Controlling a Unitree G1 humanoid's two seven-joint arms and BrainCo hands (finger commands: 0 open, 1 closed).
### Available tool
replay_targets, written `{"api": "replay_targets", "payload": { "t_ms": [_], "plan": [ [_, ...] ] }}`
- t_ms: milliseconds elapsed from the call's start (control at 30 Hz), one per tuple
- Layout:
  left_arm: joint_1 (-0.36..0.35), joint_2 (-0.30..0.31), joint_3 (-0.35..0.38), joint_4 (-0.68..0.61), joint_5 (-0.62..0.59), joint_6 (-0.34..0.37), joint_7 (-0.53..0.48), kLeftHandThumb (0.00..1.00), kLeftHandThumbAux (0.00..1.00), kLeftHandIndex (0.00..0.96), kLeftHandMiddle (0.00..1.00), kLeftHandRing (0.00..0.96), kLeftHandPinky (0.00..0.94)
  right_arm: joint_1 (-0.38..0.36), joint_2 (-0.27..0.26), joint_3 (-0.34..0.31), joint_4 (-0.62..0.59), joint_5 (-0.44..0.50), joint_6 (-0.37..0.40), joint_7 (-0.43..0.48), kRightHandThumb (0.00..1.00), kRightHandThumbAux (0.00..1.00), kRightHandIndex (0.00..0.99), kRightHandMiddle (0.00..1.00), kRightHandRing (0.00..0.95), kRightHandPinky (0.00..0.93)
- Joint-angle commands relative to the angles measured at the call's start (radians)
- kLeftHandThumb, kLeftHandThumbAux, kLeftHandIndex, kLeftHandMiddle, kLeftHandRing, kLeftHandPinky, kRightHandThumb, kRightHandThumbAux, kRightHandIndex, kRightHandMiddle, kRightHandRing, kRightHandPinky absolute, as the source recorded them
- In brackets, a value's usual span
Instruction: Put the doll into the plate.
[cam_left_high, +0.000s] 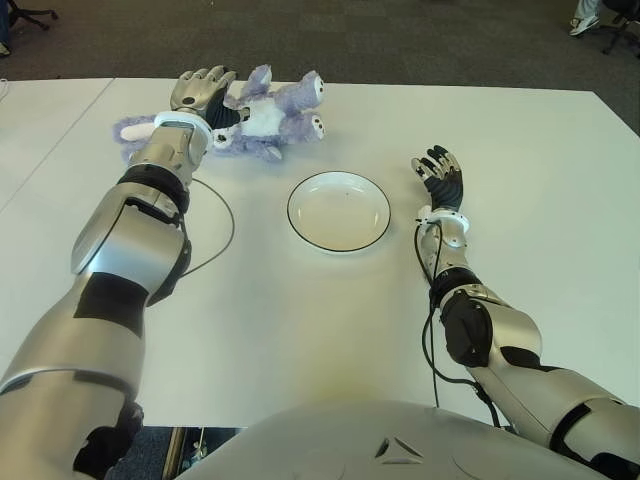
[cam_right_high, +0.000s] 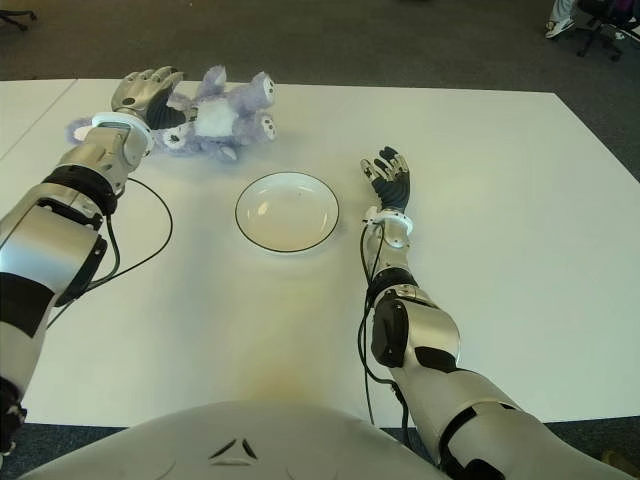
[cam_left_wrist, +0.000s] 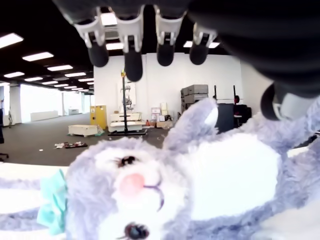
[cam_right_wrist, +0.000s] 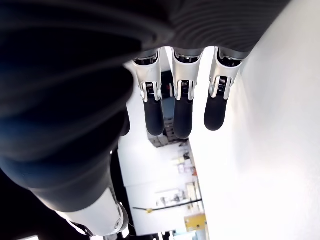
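Across the far left of the table: we see the doll lying on its back, well apart from the plate, not in it.
Doll, material: soft plush with fuzzy lilac fur, a smooth white belly and muzzle, a pink nose, dark bead eyes and a teal bow at one ear in the left wrist view.
Doll, shape: long floppy ears trailing toward the table's left edge, stubby rounded feet with white soles pointing toward the right.
Writing: we can read no brand, label or lettering on the doll, the plate or the arms.
Left hand: we see it over the doll's head end; its fingers hang spread and straight above the plush face, closed on nothing, and we cannot tell whether the palm touches the fur.
Right hand: it shows just right of the plate, palm facing left, fingers extended side by side and holding nothing.
Plate: round, shallow, glossy white with a thin dark line around its rim, sitting near the middle of the table.
Table: flat, matte white top, with a seam to a second white panel at the left.
Arms: silver shells with black joints; thin black cables loop on the table beside each forearm.
Floor: dark grey carpet beyond the table's far edge.
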Motion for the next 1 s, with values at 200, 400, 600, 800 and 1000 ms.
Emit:
{"api": "replay_targets", "payload": {
  "t_ms": [200,400,600,800,1000],
  "plan": [
    [0.050,-0.082,-0.011,0.018,0.006,0.008,-0.062,0.360,0.346,0.000,0.000,0.085,0.167,0.214,0.080,-0.040,0.138,0.038,0.141,0.000,0.296,0.861,0.211,0.213,0.214,0.238],
    [0.080,-0.117,-0.009,0.020,0.000,0.005,-0.079,0.361,0.359,0.000,0.000,0.058,0.136,0.215,0.081,-0.051,0.137,0.044,0.143,0.007,0.309,0.858,0.207,0.210,0.210,0.219],
    [0.109,-0.142,0.012,0.022,-0.018,0.008,-0.090,0.377,0.362,0.000,0.000,0.044,0.117,0.217,0.081,-0.054,0.137,0.042,0.140,0.010,0.309,0.865,0.209,0.211,0.211,0.237],
    [0.136,-0.156,0.018,0.021,-0.025,0.004,-0.095,0.387,0.364,0.000,0.000,0.040,0.101,0.218,0.080,-0.056,0.136,0.042,0.140,0.016,0.328,0.867,0.215,0.211,0.211,0.230],
    [0.158,-0.169,0.031,0.019,-0.039,0.000,-0.104,0.389,0.373,0.000,0.000,0.037,0.101,0.218,0.077,-0.055,0.137,0.041,0.148,0.014,0.352,0.868,0.211,0.206,0.201,0.212]
  ]
}}
